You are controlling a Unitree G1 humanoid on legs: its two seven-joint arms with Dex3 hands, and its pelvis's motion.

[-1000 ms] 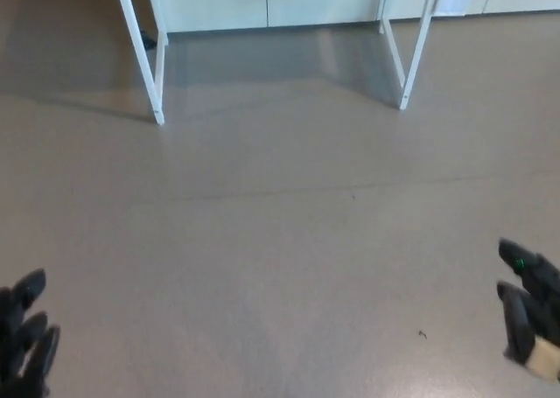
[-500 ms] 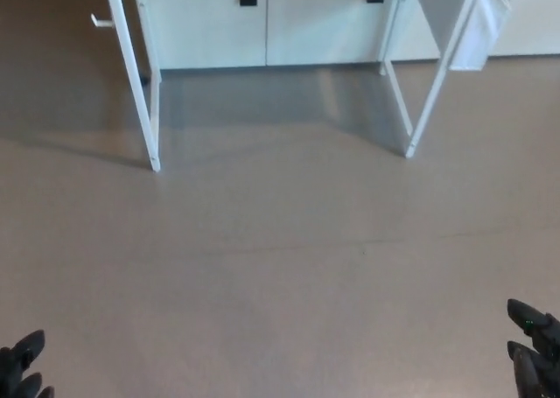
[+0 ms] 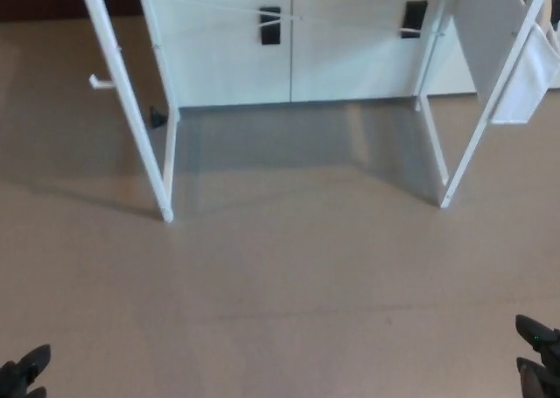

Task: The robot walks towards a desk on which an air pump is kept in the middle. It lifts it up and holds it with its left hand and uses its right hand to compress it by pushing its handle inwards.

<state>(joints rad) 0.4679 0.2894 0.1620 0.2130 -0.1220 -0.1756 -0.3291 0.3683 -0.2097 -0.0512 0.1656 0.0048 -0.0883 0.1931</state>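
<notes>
Desk point(image 3: 166, 153) cut off by the top edge: only white legs show, tabletop out of frame. Right-side legs and a white panel point(image 3: 516, 66) run off the top right corner. Left hand point(image 3: 24, 373) clipped at the bottom left corner, only fingertips show, pose unreadable. Right hand point(image 3: 538, 354) clipped at the bottom right corner, same. 2 dark handles point(image 3: 270, 24) on the white cabinets point(image 3: 289, 57) are blurred. Small dark object point(image 3: 157, 116) behind the left leg too small to identify.
</notes>
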